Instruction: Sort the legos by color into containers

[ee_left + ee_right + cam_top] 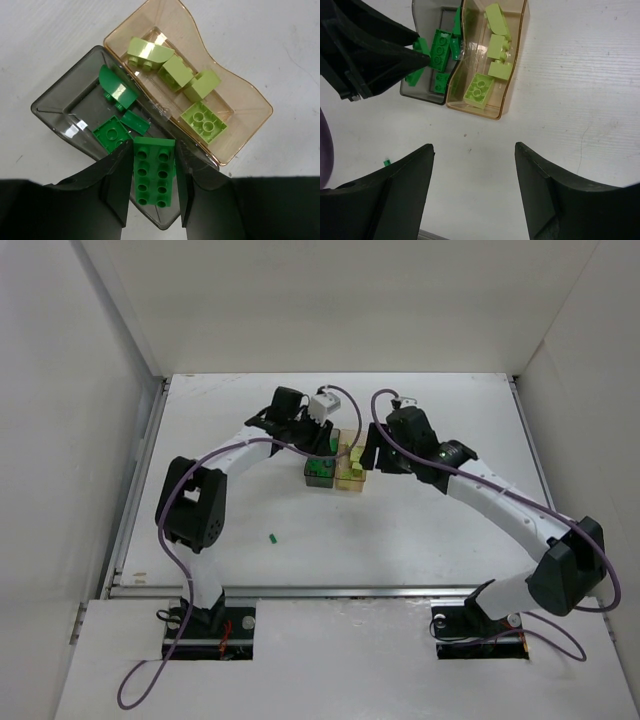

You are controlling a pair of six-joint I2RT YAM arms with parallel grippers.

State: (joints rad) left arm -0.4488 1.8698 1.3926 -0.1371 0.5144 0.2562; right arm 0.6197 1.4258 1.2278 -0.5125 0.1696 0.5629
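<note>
My left gripper (153, 151) is shut on a dark green 2x4 lego (154, 172) and holds it over the near end of the smoky grey bin (55, 107). Four dark green legos (118, 90) lie in that bin. The joined pale orange bin (252, 102) holds several lime legos (202, 120). My right gripper (474, 147) is open and empty, above bare table just to the right of the bins. In the top view the left gripper (325, 443) and right gripper (368, 455) flank the bins (349, 483) at mid-table.
A tiny dark green lego (272, 537) lies alone on the white table in front of the left arm; it also shows in the right wrist view (386, 161). White walls enclose the table on three sides.
</note>
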